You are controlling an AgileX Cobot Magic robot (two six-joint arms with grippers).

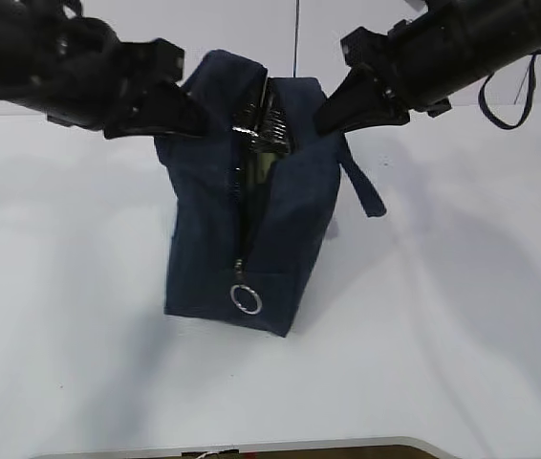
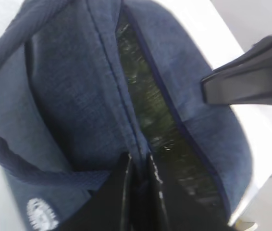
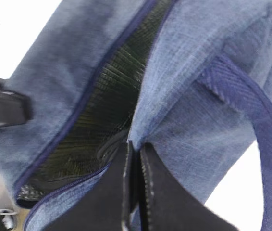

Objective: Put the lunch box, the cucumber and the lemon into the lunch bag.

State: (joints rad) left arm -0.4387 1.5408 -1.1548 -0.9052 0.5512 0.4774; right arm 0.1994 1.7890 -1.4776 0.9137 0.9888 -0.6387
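The dark navy lunch bag (image 1: 242,229) hangs tilted from my grippers over the middle of the white table, its zipper open at the top, foil lining showing in the slit. My left gripper (image 1: 199,124) is shut on the bag's left top edge (image 2: 138,159). My right gripper (image 1: 320,122) is shut on the bag's right top edge (image 3: 136,147). The two grippers hold the opening apart. The metal ring pull (image 1: 246,300) hangs at the near end. One loop handle (image 1: 364,184) hangs on the right. The lunch box, the cucumber and the lemon are out of view.
The white table (image 1: 462,287) lies all round the bag, its front edge (image 1: 251,448) at the bottom. A white wall stands behind. A dark cable loop (image 1: 509,96) hangs from the right arm. The foil lining (image 3: 102,106) shows dark inside the bag.
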